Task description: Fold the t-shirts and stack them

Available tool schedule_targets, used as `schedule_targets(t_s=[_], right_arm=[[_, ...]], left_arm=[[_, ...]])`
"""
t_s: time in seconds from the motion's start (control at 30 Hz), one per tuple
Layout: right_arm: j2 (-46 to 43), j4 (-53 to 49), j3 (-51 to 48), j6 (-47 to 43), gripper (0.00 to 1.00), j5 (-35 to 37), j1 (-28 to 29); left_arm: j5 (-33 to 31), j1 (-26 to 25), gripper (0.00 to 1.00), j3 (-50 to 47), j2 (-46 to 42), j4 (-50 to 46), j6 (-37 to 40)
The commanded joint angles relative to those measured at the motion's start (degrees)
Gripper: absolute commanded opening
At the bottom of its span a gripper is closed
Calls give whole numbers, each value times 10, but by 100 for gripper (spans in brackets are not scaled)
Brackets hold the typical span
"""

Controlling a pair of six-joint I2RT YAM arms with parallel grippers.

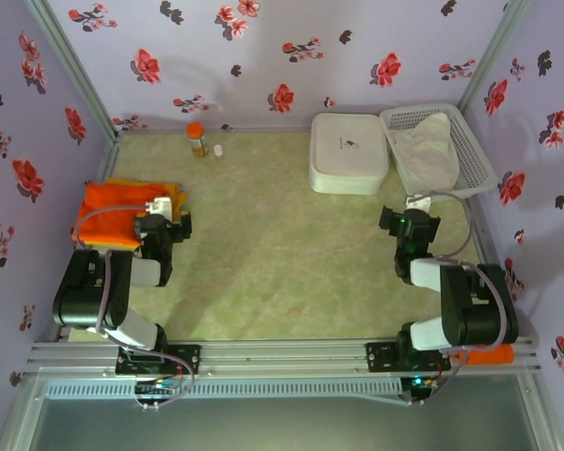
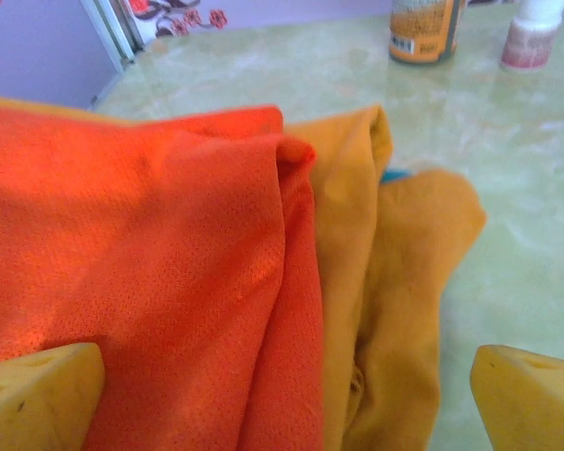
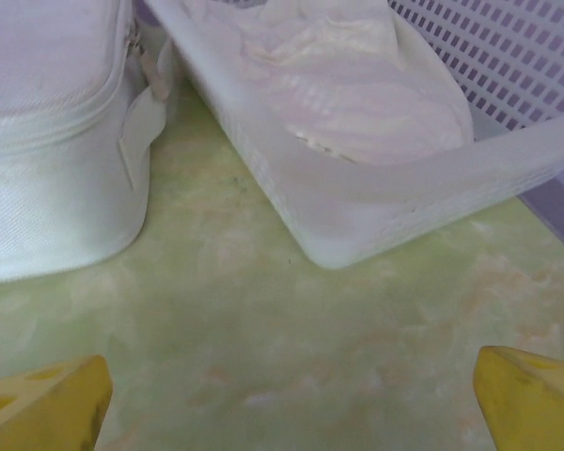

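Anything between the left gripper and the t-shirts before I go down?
Nothing visible. The open left gripper hangs right over the orange-red t-shirt, with the mustard t-shirt bunched beside it. The orange bottle and small white bottle stand farther back on the table, clear of the path.

So the surface is a pale green marbled mat, boxed in by purple walls with red flowers. At the back right there's a white zippered case, and just beside it a white mesh basket with a pale crumpled cloth inside. Back left: an orange bottle standing upright, with a tiny white bottle next to it.
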Motion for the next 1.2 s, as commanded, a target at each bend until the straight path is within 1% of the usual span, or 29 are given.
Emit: schedule_targets(t_s=[0.0, 0.07, 0.13, 0.17, 0.2, 0.23, 0.3, 0.37, 0.47, 0.53, 1.17], right_arm=[[47, 79, 2, 34, 99, -64, -19], [88, 131, 3, 30, 100, -69, -19], [67, 65, 17, 29, 100, -69, -18], [68, 73, 13, 28, 99, -68, -17], [78, 107, 6, 26, 99, -66, -17], [78, 112, 3, 28, 99, -60, -17], [65, 84, 6, 33, 100, -48, -16], [74, 106, 2, 30, 99, -47, -15], [68, 89, 6, 31, 99, -48, -15], [71, 98, 4, 30, 99, -48, -15], [71, 82, 13, 18, 99, -67, -11]], left_arm=[[19, 6, 100, -3, 2, 68, 8], [18, 14, 100, 11, 2, 39, -1], [27, 35, 100, 29, 0, 2, -26], [40, 46, 100, 29, -1, 0, -31], [41, 46, 100, 29, 0, 0, -31], [41, 46, 100, 29, -1, 0, -31], [41, 46, 100, 27, -1, 3, -31], [41, 46, 100, 26, 0, 5, -31], [41, 44, 100, 29, 0, 1, -31], [41, 44, 100, 29, -1, 1, -31], [41, 44, 100, 28, -1, 1, -31]])
